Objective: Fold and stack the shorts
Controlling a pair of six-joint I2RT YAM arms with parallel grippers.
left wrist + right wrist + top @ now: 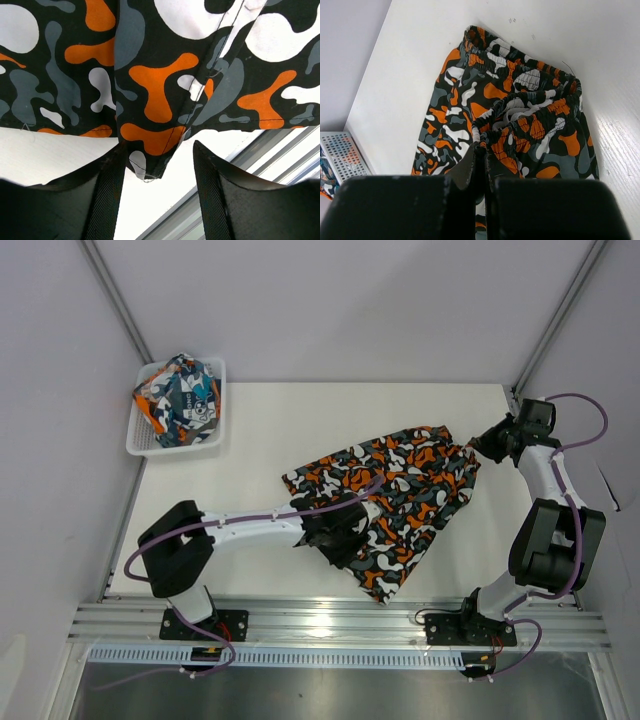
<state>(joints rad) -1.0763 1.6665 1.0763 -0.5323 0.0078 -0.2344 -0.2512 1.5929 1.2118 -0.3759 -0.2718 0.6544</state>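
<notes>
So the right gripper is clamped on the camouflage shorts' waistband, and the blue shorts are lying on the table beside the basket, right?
Not quite. The blue shorts are inside the basket, not on the table beside it; the top view shows this. The right gripper is indeed clamped on the waistband of the camouflage shorts.

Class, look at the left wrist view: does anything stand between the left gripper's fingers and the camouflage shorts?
Nothing visible does. A hem corner of the camouflage shorts hangs in the gap between the open fingers of the left gripper.
</notes>
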